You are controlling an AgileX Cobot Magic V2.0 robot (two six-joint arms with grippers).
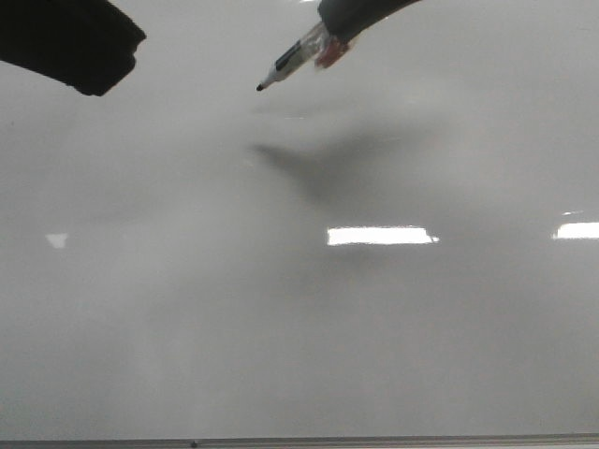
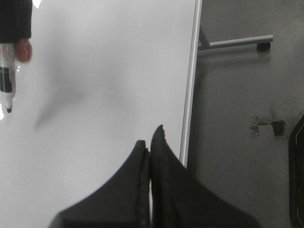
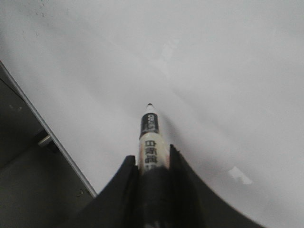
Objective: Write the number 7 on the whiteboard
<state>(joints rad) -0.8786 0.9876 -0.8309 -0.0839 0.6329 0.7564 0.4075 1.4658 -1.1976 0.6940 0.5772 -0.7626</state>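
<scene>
The whiteboard fills the front view, glossy and pale grey, with a thin metal strip along its bottom edge. No number 7 shows on it. My right gripper is shut on a white marker with a black tip. The tip hovers a little above the board and its shadow falls below it. The marker also shows in the right wrist view and the left wrist view. My left gripper is shut and empty, over the board near its edge; it appears dark at the front view's top left.
Bright rectangular light reflections lie on the board. Beyond the board's metal edge is grey floor with a wheeled stand leg and a dark object at the side.
</scene>
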